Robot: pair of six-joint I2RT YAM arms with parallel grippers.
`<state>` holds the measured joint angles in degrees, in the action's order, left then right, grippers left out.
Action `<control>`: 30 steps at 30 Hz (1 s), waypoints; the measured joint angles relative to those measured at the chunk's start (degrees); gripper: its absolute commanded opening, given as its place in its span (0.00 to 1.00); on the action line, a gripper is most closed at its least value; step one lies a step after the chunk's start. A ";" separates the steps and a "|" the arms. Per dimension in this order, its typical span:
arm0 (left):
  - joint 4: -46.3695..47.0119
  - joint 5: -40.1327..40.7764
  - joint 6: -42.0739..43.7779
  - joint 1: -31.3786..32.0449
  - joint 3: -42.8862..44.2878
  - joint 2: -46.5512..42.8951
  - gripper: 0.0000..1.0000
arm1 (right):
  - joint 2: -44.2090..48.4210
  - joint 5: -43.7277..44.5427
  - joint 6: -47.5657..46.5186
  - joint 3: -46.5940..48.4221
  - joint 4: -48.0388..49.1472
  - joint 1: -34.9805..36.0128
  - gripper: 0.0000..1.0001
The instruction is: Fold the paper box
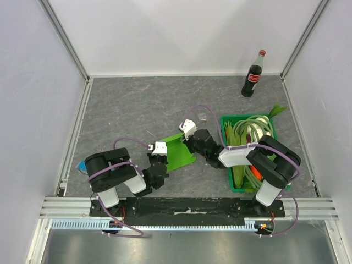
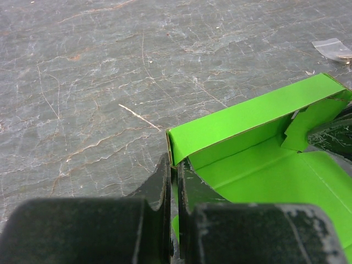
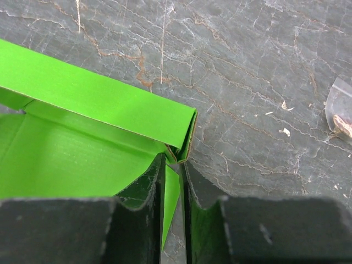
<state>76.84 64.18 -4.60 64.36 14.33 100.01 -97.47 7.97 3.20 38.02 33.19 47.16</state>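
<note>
While the small lime-green card paper box (image 1: 181, 151) lies on the grey counter (image 1: 132, 110) between the arms, the left hand (image 2: 175, 168) pinches one corner; the right hand (image 3: 173, 162) straddles another, grip impossible to tell

No legible text; bottle (image 1: 253, 74) label too small
</note>
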 measured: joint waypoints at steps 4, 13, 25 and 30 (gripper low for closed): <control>-0.04 0.22 0.02 0.00 0.00 0.00 0.02 | -1.16 2.62 0.50 0.74 0.87 1.25 0.25; -0.04 0.37 0.02 0.00 0.00 0.00 0.02 | -3.76 5.53 1.90 2.56 3.06 1.81 0.09; -0.20 0.50 0.02 0.02 0.07 0.00 0.02 | -7.08 22.38 9.77 7.61 -0.39 6.62 0.00; -1.07 1.36 0.02 0.00 0.07 0.00 0.02 | -11.93 36.17 21.81 15.52 -9.40 9.92 0.00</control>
<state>75.77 65.54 -4.58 64.36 14.39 100.01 -109.40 44.14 25.02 53.54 23.79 57.08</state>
